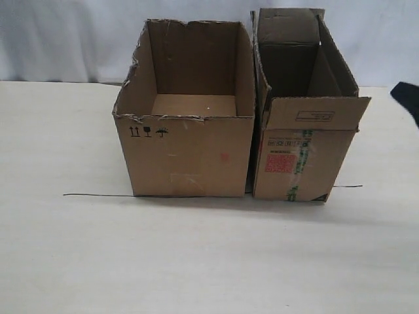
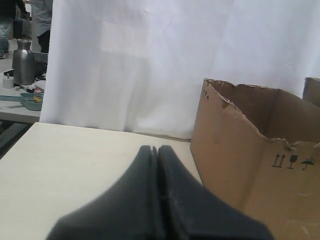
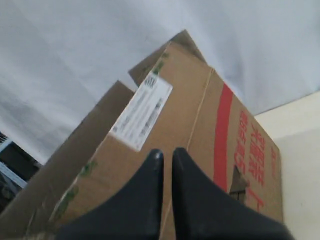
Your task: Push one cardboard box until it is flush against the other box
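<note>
The cardboard box (image 1: 301,157), narrow and tall with open flaps, a red label and green-printed tape, stands on the right. It is close beside the other box (image 1: 190,150), which is wider with a torn rim. Only a thin dark slit shows between them low down. My right gripper (image 3: 166,152) is shut and empty, its tips near the cardboard box's side (image 3: 200,115) with a white label and red print. A dark part of that arm (image 1: 407,98) shows at the right edge. My left gripper (image 2: 154,148) is shut, empty, and left of the other box (image 2: 250,170).
A thin black line (image 1: 98,195) runs across the pale table (image 1: 196,261) under the boxes' front edges. A white curtain (image 1: 65,39) hangs behind. Beyond the table's far left edge stands a metal bottle (image 2: 23,61) on a side bench.
</note>
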### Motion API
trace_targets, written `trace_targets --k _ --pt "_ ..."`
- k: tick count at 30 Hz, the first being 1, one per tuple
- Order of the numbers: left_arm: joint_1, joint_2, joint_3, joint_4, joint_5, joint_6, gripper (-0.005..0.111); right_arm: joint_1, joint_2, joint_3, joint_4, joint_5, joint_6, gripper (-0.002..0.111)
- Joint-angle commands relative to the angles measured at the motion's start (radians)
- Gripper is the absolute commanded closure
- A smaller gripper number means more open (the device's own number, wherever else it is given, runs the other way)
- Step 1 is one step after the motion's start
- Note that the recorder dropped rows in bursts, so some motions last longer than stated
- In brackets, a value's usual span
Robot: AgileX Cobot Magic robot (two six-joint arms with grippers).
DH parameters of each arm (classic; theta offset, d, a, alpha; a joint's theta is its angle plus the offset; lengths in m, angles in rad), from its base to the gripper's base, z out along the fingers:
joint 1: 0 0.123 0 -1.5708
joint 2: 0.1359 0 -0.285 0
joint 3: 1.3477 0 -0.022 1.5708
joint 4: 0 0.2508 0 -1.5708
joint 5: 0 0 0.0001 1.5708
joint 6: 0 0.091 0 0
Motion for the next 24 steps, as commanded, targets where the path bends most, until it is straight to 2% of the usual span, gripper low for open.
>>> trace_targets --k 1,6,12,24 --pt "-0.008 -0.003 -0.006 0.003 -0.015 -0.004 0.107 0.147 -0.125 0.142 0.162 0.160 -0.210 0.103" --pt "-0.008 -0.003 -0.006 0.003 -0.015 -0.004 0.107 0.331 -0.163 0.171 0.265 0.330 -0.321 0.103" --pt "-0.008 -0.003 -0.006 0.003 -0.015 -0.004 0.107 0.495 -0.163 0.171 0.443 0.459 -0.466 0.103" --pt "-0.008 -0.003 -0.006 0.003 -0.015 -0.004 0.107 0.719 -0.168 0.171 0.661 0.582 -0.671 0.103"
